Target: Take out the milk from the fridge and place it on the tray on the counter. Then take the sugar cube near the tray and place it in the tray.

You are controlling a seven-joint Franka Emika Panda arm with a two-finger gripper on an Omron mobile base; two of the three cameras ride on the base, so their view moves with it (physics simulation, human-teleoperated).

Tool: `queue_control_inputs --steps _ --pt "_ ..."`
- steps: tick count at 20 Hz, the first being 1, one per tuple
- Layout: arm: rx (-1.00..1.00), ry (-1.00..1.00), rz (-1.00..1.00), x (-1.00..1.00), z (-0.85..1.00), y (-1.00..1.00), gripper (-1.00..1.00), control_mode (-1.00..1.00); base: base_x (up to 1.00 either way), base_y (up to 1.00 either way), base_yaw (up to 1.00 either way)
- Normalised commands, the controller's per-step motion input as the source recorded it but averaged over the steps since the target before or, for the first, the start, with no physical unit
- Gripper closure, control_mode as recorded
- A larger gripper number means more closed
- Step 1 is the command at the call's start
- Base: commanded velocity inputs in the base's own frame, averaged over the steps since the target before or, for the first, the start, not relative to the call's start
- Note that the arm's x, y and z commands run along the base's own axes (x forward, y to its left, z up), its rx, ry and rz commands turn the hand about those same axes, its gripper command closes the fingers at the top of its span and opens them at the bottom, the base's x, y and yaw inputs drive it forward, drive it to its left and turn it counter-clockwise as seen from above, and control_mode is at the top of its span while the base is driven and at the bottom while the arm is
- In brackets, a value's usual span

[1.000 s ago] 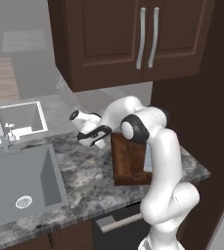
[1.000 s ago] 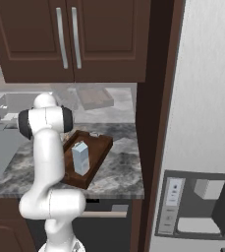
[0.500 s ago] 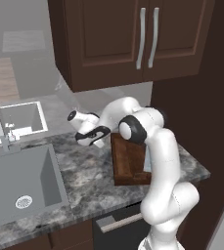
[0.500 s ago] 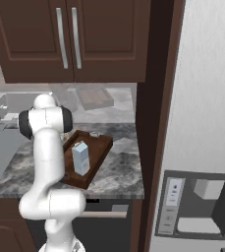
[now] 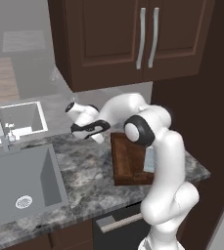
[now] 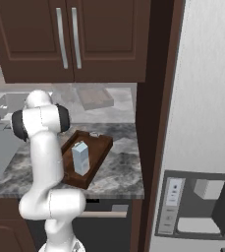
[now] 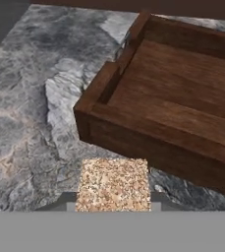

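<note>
A: Step? Milk [image 6: 80,158] is in the tray [image 6: 97,153], mid-frame.
B: Sugar cube [image 7: 114,184], bottom centre, beside the tray; gripper [image 7: 114,205] clamped on it. Next: lift over the rim.

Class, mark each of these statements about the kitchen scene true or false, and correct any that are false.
1. The milk stands upright in the tray. True.
2. The sugar cube lies inside the tray. False: it is outside, close to the tray's wall, between the fingertips of the gripper.
3. The gripper is wide open. False: it is shut on the sugar cube.
4. The fridge door is closed. True.
5. The counter holds the tray beside a sink. True.
</note>
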Motion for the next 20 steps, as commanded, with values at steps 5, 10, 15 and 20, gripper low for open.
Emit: queue_control_inputs --steps 5,10,15,20 --pt "0.0 -0.03 -0.29 -0.7 0.39 -0.62 1.0 -1.0 0.0 0.0 0.0" --pt "0.0 -0.17 -0.24 -1.0 -0.66 -0.44 1.0 -1.0 0.0 0.0 0.0" --pt "0.0 -0.29 -0.16 -1.0 -0.4 -0.13 1.0 -1.0 0.0 0.0 0.0" --pt "0.03 -0.28 -0.17 -0.82 0.19 0.0 1.0 -1.0 0.0 0.0 0.0"
